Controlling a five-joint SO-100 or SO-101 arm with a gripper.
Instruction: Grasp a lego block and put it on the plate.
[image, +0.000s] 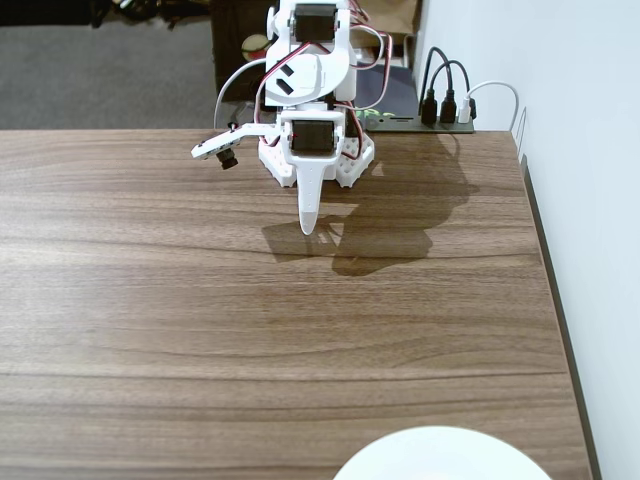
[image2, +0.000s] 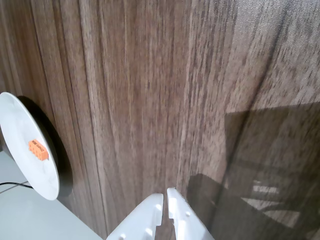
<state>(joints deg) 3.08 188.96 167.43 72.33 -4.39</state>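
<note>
The tool (image2: 165, 196) hangs empty over the bare wooden tabletop (image: 200, 300), its jaws nearly closed, well apart from the plate (image2: 20, 135), where the orange lego block (image2: 38, 149) lies

In the fixed view the white arm (image: 312, 70) stands at the far edge of the wooden counter (image: 200, 320), its fingers (image: 309, 215) pointing down, tips together, just above the wood. The white plate (image: 440, 455) shows partly at the near edge, well apart.
</note>
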